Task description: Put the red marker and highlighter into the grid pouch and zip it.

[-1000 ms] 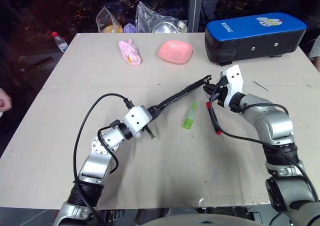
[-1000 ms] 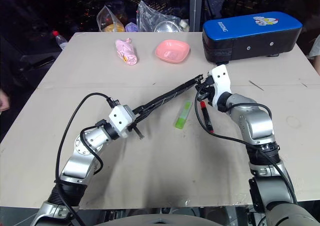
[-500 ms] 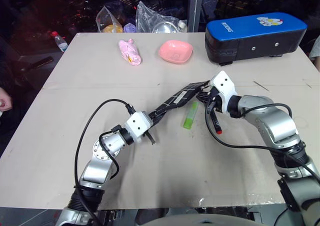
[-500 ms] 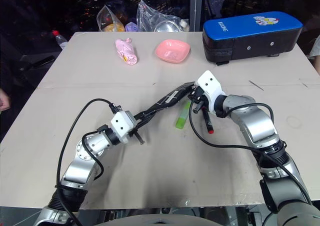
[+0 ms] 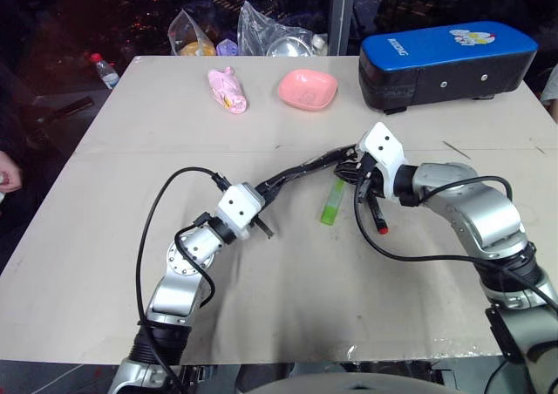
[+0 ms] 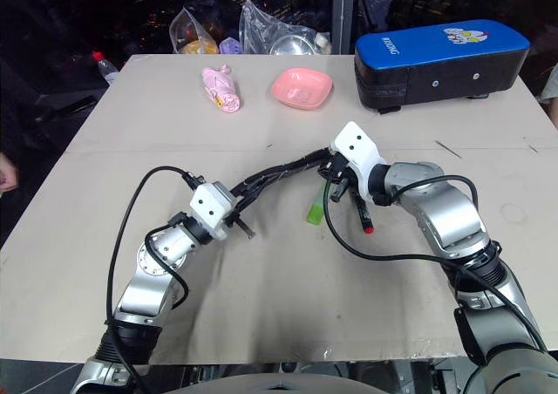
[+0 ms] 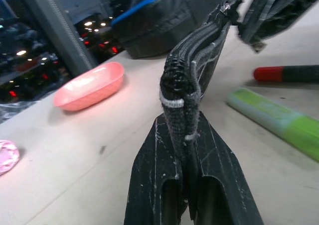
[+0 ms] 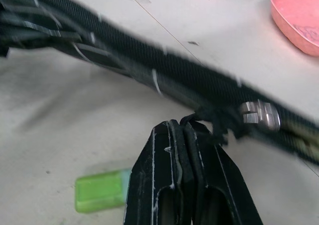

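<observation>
The grid pouch (image 5: 301, 172) hangs edge-up above the table, strung in a slight curve between my two grippers. At its near left end my left gripper (image 5: 264, 199) is shut on the fabric (image 7: 182, 100). My right gripper (image 5: 356, 166) is shut on the zipper pull (image 8: 204, 120) at the far right end, beside the metal slider (image 8: 259, 113). Just under that end the lime-green highlighter (image 5: 331, 202) lies on the table. The red marker (image 5: 377, 216) lies to its right, partly hidden behind my right wrist and cable.
A big blue-and-black case (image 5: 445, 63) stands at the back right. A pink dish (image 5: 307, 89) and a pink wrapped thing (image 5: 227, 91) sit at the back, with plastic bags (image 5: 261, 37) at the far edge. A person's hand (image 5: 7, 180) shows at the left.
My right gripper has come left and nearer, turning downward, with the pouch's end in it. The pouch, stretched straight before, now bows between the grippers. The left gripper has hardly moved.
</observation>
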Controlling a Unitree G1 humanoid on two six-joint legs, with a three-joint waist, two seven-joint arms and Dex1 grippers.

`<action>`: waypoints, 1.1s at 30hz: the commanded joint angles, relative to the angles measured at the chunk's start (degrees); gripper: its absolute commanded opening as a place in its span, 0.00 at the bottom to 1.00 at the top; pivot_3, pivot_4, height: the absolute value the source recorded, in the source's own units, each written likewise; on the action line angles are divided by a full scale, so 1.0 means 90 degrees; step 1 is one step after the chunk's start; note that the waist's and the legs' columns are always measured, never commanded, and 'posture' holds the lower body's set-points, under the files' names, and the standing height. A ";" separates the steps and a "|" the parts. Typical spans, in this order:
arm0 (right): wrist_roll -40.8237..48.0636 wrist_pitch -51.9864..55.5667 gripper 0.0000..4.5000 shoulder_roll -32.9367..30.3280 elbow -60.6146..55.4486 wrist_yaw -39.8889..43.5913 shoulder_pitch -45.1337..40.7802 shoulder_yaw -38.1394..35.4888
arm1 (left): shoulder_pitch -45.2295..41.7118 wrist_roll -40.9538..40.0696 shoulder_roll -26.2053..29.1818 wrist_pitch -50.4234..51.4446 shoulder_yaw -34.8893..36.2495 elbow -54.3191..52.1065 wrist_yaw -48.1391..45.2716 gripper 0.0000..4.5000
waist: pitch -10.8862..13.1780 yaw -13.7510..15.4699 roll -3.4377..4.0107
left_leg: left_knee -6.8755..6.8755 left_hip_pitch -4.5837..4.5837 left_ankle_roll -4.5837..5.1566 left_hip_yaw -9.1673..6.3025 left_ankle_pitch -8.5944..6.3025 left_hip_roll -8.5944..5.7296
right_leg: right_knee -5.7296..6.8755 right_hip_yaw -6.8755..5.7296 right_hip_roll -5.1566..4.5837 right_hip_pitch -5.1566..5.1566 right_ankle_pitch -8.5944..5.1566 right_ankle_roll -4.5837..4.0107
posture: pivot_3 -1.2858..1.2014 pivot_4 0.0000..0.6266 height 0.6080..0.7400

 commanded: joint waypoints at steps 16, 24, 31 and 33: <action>0.0118 0.0103 0.01 0.0695 -0.0478 0.0043 -0.0478 0.0492 | -0.0260 0.0380 -0.0398 -0.0084 -0.0314 -0.0133 0.0296 0.00 | 0.0000 0.0001 0.0000 | 0.0003 -0.0011 -0.0001 -0.0010 0.0000 -0.0002 | -0.0002 -0.0007 0.0025 -0.0003 0.0001 0.0001 | 0.52 0.24 0.89; 0.0009 -0.0121 0.01 0.0402 -0.0385 0.0205 -0.0483 0.0390 | 0.0000 0.0331 -0.0129 -0.0196 -0.0338 -0.0278 -0.0041 0.00 | 0.0000 0.0003 0.0000 | 0.0004 -0.0014 -0.0001 -0.0013 0.0000 -0.0002 | -0.0002 -0.0010 0.0021 -0.0006 0.0000 0.0000 | 0.52 0.24 0.89; 0.0110 -0.0404 0.01 -0.0197 -0.0394 0.0875 -0.0717 0.0326 | 0.0019 0.0400 0.0280 -0.0534 -0.0433 -0.0142 -0.0473 0.00 | 0.0000 -0.0001 0.0001 | 0.0005 -0.0021 -0.0001 -0.0013 0.0000 -0.0002 | -0.0003 -0.0014 -0.0003 -0.0013 -0.0003 -0.0007 | 0.52 0.24 0.89; 0.0160 -0.0523 0.01 -0.0286 -0.0390 0.1085 -0.0790 0.0359 | 0.0021 0.0446 0.0398 -0.0663 -0.0496 -0.0087 -0.0564 0.00 | 0.0000 -0.0008 0.0001 | 0.0004 -0.0023 -0.0001 -0.0013 0.0000 -0.0002 | -0.0004 -0.0014 -0.0003 -0.0015 -0.0004 -0.0008 | 0.52 0.24 0.89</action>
